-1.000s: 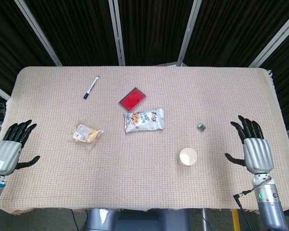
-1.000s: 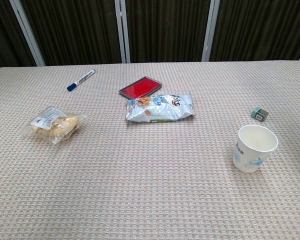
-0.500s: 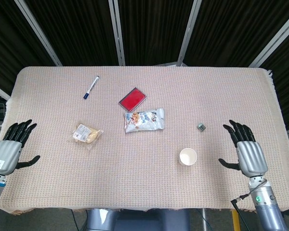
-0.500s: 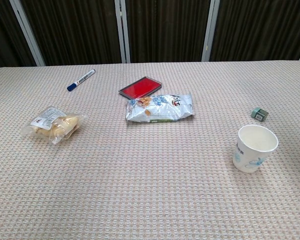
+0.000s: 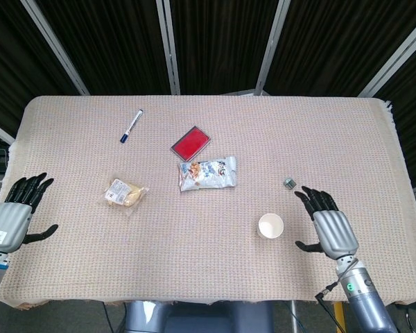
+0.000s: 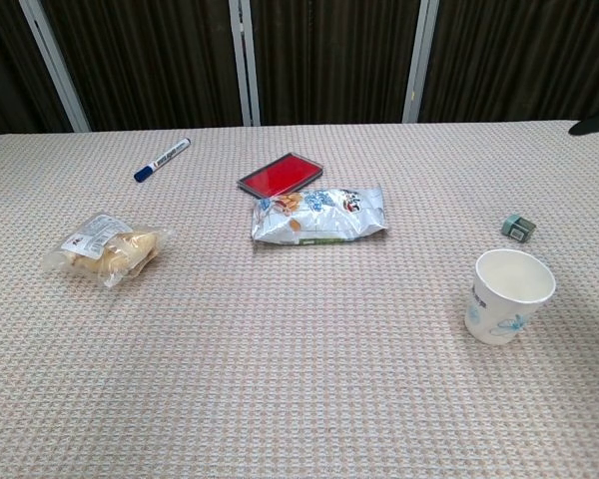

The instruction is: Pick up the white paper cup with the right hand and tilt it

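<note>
The right hand has moved inward toward the upright white paper cup. Its fingers are spread, empty, raised above the table to the right of the cup, not touching.

The tablecloth is a pinkish-beige waffle weave. The white paper cup carries a pale blue print, the flat case is red with a dark rim, and the marker is white with a blue cap. Both hands, the left hand and right hand, are grey with black fingers.

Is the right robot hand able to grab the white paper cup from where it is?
Not yet; it must first move closer and lower. The right robot hand is open and raised, to the right of the white paper cup, with only bare tablecloth between them. The small green block sits farther back, out of the way.
</note>
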{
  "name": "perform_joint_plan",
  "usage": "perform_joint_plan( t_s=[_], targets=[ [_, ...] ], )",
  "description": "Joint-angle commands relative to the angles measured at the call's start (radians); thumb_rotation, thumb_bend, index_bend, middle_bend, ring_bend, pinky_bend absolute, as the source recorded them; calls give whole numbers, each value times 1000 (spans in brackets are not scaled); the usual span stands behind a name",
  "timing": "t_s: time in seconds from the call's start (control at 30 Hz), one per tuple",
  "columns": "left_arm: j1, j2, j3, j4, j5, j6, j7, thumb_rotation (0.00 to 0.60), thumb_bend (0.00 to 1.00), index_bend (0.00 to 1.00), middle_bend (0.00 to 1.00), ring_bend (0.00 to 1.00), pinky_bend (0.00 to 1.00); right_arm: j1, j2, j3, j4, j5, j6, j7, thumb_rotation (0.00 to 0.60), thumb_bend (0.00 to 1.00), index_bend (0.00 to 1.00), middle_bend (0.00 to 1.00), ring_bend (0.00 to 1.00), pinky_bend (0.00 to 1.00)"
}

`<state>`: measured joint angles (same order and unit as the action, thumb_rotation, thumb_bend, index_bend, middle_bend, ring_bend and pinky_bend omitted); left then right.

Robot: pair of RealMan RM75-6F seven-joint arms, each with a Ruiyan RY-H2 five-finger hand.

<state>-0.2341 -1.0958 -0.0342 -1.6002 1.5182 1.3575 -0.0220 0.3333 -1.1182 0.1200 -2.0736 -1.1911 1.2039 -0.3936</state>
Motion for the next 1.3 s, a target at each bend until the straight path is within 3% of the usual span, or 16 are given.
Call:
perform_joint_plan(
  t_s=[0.03, 0.23, 0.53, 1.07, 1.3],
  targets=[
    [0, 0, 0, 0, 0, -1, -2, 600, 158, 0, 0, 0, 0, 36, -61, -4, 3, 69, -24, -73, 600, 27, 118, 0, 0, 0],
    [-2, 2, 0, 0, 1, -3, -5, 600, 157, 0, 0, 0, 0, 67, -146, 5, 21, 129, -13, -131, 600, 32, 177, 0, 0, 0],
    [-3, 3, 1, 1, 1, -5, -8, 600, 158, 0, 0, 0, 0, 106, -244, 11, 59, 197, -4, -185, 600, 35, 180, 0, 0, 0],
    [-6, 4, 0, 0, -2, -10, -6, 600, 158, 0, 0, 0, 0, 161, -321, 23, 140, 338, -14, -237, 600, 143, 236, 0, 0, 0],
    [-6, 4, 0, -1, -2, -9, -5, 600, 157, 0, 0, 0, 0, 172, -330, 22, 157, 370, -13, -234, 600, 219, 328, 0, 0, 0]
  ],
)
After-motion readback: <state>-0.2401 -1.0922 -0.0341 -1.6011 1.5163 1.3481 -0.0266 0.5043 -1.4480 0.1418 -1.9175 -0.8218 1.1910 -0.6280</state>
